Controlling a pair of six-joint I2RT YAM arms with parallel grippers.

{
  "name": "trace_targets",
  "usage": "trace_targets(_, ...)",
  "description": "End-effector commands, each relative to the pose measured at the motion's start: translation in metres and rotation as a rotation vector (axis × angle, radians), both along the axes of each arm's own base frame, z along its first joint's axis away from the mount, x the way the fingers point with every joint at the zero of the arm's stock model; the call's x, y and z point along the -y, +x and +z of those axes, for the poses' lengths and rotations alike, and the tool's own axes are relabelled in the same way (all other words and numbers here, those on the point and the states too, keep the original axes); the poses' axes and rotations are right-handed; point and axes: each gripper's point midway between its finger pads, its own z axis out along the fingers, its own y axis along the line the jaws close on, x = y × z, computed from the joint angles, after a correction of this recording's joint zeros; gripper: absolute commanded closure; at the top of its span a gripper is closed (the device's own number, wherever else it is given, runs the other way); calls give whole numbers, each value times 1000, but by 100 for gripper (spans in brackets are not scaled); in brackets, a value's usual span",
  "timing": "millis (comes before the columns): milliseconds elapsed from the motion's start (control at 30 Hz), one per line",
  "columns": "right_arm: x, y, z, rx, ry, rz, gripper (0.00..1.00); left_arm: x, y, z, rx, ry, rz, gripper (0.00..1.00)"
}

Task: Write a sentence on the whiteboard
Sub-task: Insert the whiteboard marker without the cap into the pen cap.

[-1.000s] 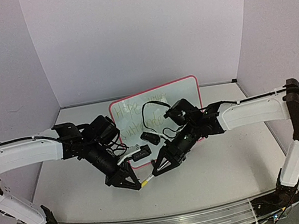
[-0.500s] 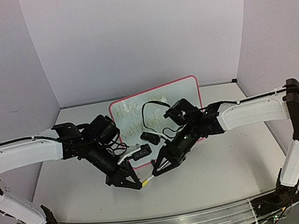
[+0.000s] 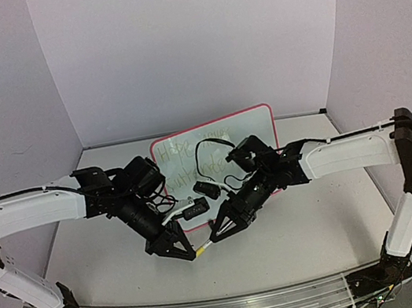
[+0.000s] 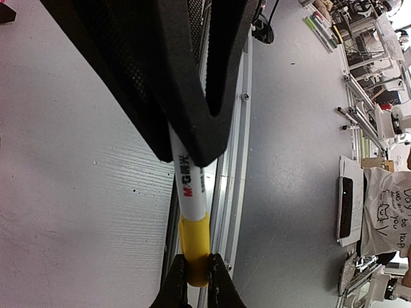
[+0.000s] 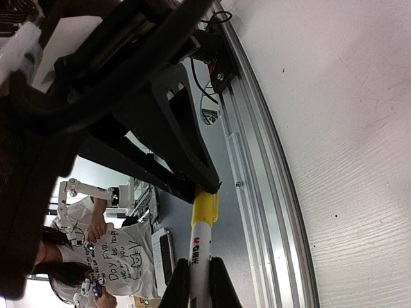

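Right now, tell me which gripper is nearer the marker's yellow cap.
Left. The left gripper pinches the yellow cap itself; the right gripper is shut on the marker's white barrel, just beyond the cap.

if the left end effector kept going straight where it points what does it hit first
Probably the right end effector, clamped on the white marker whose yellow end the left end effector pinches; they face each other tip to tip.

Print on marker (image 4: 190, 192) barrel: "M&G" plus two Chinese characters. On whiteboard (image 3: 245, 127), sentence (image 3: 191, 160) is faint: "Hope" legible at 10 o'clock, rest unreadable. On shirt (image 5: 122, 256), 7 o'clock: "Do you…", remainder unclear.
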Motion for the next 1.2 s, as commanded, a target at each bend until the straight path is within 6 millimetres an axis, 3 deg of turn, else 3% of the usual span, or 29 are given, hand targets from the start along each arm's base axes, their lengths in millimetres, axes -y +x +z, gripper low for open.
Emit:
trace_targets(0, -19, -25, 21, 24, 104, 104, 100, 51, 27, 93, 234, -374, -45, 100)
trace_targets(1167, -26, -39, 28, 8, 133, 149, 100, 73, 45, 126, 340, -476, -42, 100)
